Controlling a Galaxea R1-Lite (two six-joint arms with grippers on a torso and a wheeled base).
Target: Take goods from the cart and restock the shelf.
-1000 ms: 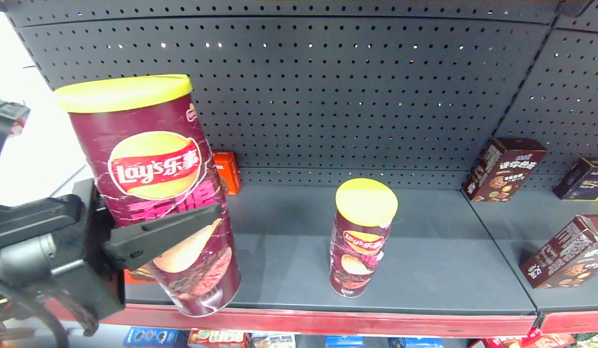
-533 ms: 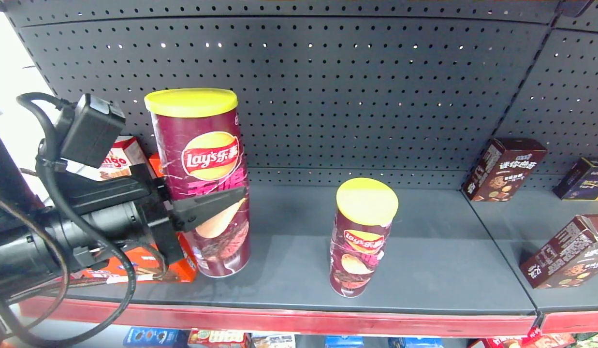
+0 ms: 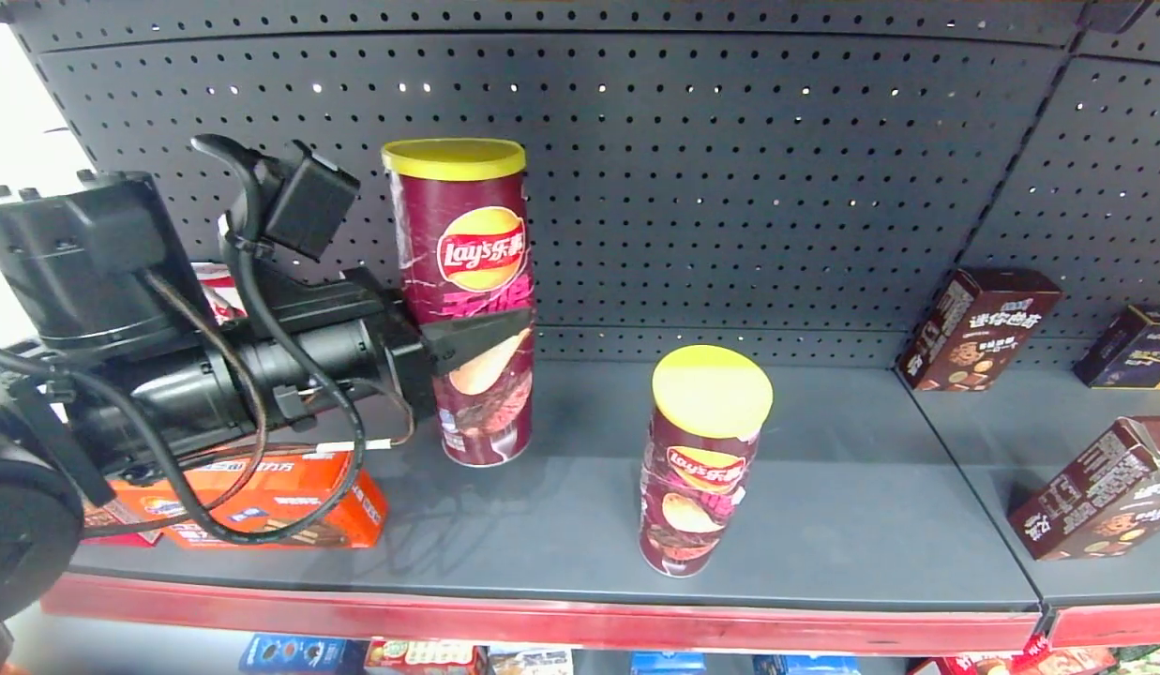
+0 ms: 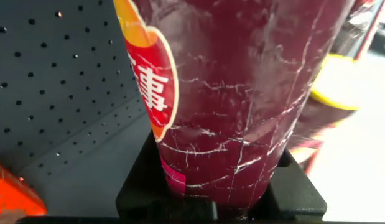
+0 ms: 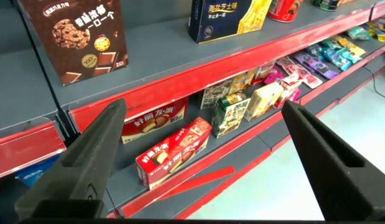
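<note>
Your left tool (image 3: 478, 345) clamps the chip can (image 3: 462, 234) upright over the shelf (image 3: 823, 506); your right tool (image 5: 204, 107) gapes wide, empty.

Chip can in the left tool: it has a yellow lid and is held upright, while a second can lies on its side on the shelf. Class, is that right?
No: the head view shows the second can standing upright on the shelf. The rest holds: the chip can in the left tool has a yellow lid and is held upright.

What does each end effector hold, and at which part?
The left end effector grips the chip can around its lower half; the right end effector is open, empty.
</note>
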